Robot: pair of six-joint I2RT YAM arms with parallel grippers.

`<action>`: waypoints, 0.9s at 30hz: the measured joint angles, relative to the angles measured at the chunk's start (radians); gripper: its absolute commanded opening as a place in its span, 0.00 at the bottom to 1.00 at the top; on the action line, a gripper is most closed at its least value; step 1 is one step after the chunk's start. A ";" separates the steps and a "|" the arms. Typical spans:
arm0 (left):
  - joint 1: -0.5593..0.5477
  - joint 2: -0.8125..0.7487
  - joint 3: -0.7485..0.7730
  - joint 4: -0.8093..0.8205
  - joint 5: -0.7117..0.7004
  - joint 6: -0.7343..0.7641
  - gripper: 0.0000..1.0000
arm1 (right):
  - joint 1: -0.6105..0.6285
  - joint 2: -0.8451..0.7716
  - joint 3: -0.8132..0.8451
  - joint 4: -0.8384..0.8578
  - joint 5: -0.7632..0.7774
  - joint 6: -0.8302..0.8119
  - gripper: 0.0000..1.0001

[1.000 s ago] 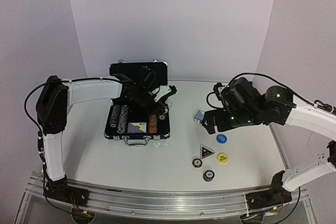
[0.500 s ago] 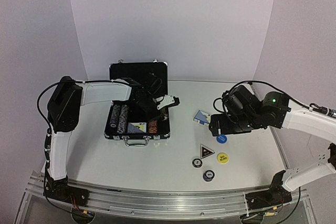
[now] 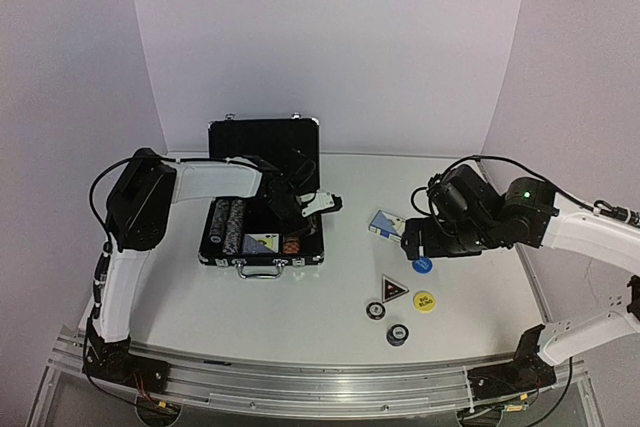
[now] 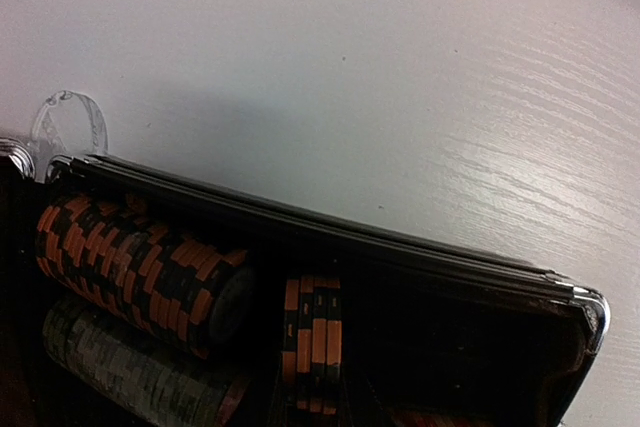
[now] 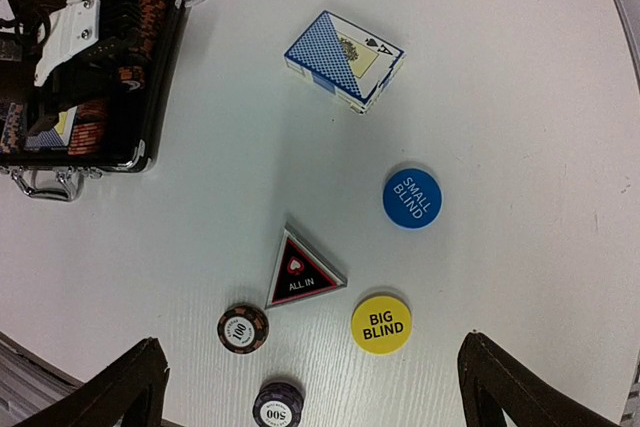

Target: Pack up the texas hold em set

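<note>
packing the poker set, with plenty still waiting outside

the black case (image 3: 262, 259) is sitting open on the white table (image 3: 300, 317), with orange chips (image 4: 140, 257) lying in rows inside. the left pincer (image 3: 293, 217) has been dropping lower and is now hanging over the chips at the case's right end, almost closed; i cannot tell if it is pinching a chip. the right pincer (image 5: 318, 379) has been backing away from the blue card deck (image 5: 345, 59) and is hovering wide open, holding nothing. so the deck, blue button (image 5: 411, 197), yellow button (image 5: 381, 324), triangle marker (image 5: 303, 272) and two loose chips (image 5: 243, 328) are still needing packing.
</note>
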 measured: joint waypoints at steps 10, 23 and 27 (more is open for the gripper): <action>0.009 0.069 0.095 -0.037 -0.032 0.008 0.00 | -0.001 0.000 0.000 0.000 0.006 0.003 0.98; 0.009 0.075 0.112 -0.055 -0.030 0.002 0.12 | -0.001 0.000 0.000 0.000 0.013 0.002 0.98; 0.008 0.075 0.116 -0.060 -0.029 0.000 0.17 | -0.001 0.000 0.000 0.000 0.013 -0.001 0.98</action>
